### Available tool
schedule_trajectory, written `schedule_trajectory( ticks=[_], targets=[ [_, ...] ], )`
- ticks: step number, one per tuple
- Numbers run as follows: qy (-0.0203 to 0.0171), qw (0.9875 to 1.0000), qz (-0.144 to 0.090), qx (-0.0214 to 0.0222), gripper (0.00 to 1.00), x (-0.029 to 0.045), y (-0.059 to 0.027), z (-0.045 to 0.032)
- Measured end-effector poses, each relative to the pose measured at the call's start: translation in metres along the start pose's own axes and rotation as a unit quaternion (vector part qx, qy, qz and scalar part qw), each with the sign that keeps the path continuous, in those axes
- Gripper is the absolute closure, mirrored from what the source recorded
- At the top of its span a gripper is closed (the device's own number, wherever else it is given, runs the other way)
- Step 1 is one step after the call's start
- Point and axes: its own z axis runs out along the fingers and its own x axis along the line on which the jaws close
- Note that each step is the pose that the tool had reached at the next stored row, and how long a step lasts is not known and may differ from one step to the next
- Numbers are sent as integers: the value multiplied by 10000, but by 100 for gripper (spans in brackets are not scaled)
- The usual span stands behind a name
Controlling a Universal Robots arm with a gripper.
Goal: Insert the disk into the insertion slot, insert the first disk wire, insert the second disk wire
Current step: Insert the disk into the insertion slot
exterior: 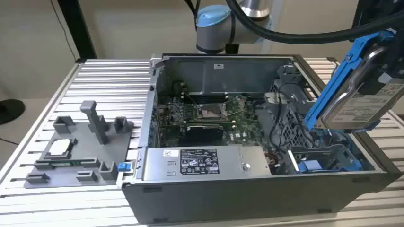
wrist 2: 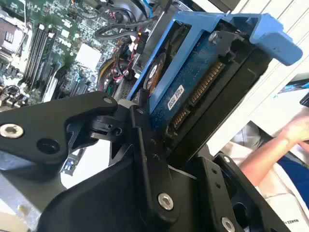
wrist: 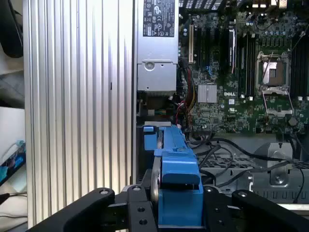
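Disk (exterior: 356, 101) aslant in gripper (wrist: 178, 209)

- disk (exterior: 356, 101): silver, white label; carrier bright blue;
- insertion slot (exterior: 328, 156): grey w/ blue rails;
- gripper (wrist: 176, 210): black;
- motherboard (exterior: 208, 113): green;
- PSU box (exterior: 202, 163): silver;
- table (exterior: 107, 80): silver, ribbed stripes;
- fixture tray (exterior: 75, 156): grey

disk (exterior: 361, 108): silver metal shell, white paper label, smooth bright blue plastic frame
gripper (wrist: 177, 215): matt black links, shiny steel screws
slot (exterior: 334, 153): grey metal, blue plastic tabs
table (exterior: 107, 75): ribbed bare aluminium, satin sheen
computer case (exterior: 252, 194): dark grey painted metal, matt
power supply (exterior: 246, 163): bare silver sheet metal, paper label
tray (exterior: 79, 161): matt grey plastic
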Motion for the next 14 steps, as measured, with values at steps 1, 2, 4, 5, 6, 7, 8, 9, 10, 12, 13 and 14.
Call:
schedule_trajectory(
  ticks=[1, 2, 4, 5, 6, 7, 8, 9, 10, 12, 13, 14],
  targets=[
    [0, 10000, 0, 0, 100, 0, 0, 0],
    [0, 10000, 0, 0, 100, 0, 0, 0],
    [0, 10000, 0, 0, 100, 0, 0, 0],
    [0, 10000, 0, 0, 100, 0, 0, 0],
    [0, 10000, 0, 0, 100, 0, 0, 0],
    [0, 10000, 0, 0, 100, 0, 0, 0],
    [0, 10000, 0, 0, 100, 0, 0, 0],
    [0, 10000, 0, 0, 100, 0, 0, 0],
    [0, 10000, 0, 0, 100, 0, 0, 0],
    [0, 10000, 0, 0, 100, 0, 0, 1],
    [0, 10000, 0, 0, 100, 0, 0, 6],
    [0, 10000, 0, 0, 100, 0, -1, 15]
  ],
)
